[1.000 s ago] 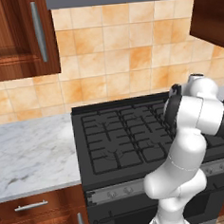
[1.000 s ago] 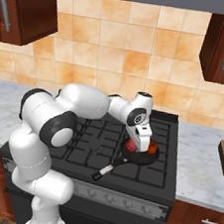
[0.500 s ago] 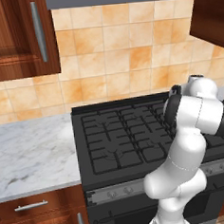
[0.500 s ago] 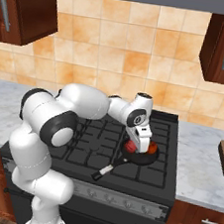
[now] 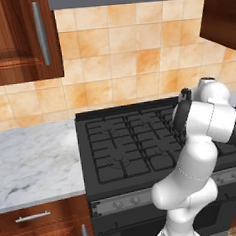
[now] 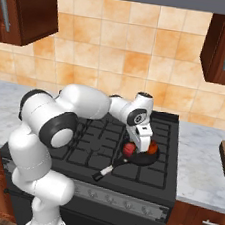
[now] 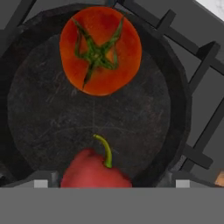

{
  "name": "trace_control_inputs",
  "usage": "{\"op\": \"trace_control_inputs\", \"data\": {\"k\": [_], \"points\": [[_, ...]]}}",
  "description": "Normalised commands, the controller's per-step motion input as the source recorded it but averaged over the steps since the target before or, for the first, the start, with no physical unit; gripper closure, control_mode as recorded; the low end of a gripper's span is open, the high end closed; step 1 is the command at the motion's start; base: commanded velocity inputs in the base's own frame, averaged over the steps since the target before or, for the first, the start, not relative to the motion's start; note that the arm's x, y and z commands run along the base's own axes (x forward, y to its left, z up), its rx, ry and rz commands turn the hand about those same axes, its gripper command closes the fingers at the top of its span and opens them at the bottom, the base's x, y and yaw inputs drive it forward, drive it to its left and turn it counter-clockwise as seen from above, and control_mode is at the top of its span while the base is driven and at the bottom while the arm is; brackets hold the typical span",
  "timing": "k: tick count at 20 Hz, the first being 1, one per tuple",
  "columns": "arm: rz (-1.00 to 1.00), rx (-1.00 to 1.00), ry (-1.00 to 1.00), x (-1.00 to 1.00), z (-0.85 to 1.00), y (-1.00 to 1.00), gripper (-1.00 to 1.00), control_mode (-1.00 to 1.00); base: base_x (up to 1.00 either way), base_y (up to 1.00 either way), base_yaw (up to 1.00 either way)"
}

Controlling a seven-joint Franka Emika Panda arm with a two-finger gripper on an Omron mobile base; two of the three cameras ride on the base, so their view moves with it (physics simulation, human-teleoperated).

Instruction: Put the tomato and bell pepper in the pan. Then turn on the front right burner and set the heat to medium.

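Over pan (image 7: 175, 113) on front-rt grate: gripper (image 6: 141, 144) low, bell pepper (image 7: 94, 171) between fingertips, jaw state can't tell. Tomato (image 7: 100, 50) already inside pan, well apart, leaving drop space.

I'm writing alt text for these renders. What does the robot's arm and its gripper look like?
The arm is built of thick, rounded glossy white segments linked by dark grey-black joint rings, one large ring at the elbow. No cables show. A white wrist block bears a small dark round spot and leads to the gripper, whose finger tips are small and dark.
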Motion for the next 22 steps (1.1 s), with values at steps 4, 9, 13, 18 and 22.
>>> {"op": "trace_control_inputs", "data": {"k": [4,9,13,18,22], "points": [[0.00,0.00,-0.08,-0.26,0.88,0.00,-1.00,-1.00,0.00,0.00,0.00],[0.12,-0.04,-0.22,-0.74,0.74,0.02,-1.00,-1.00,0.00,0.00,0.00],[0.18,-0.14,-0.27,-1.00,0.33,0.03,-1.00,-1.00,0.00,0.00,0.00],[0.18,-0.13,-0.30,-1.00,0.20,0.00,-1.00,-1.00,0.00,0.00,0.00],[0.30,-0.17,-0.35,-1.00,-0.01,-0.02,-1.00,-1.00,0.00,0.00,0.00]]}}
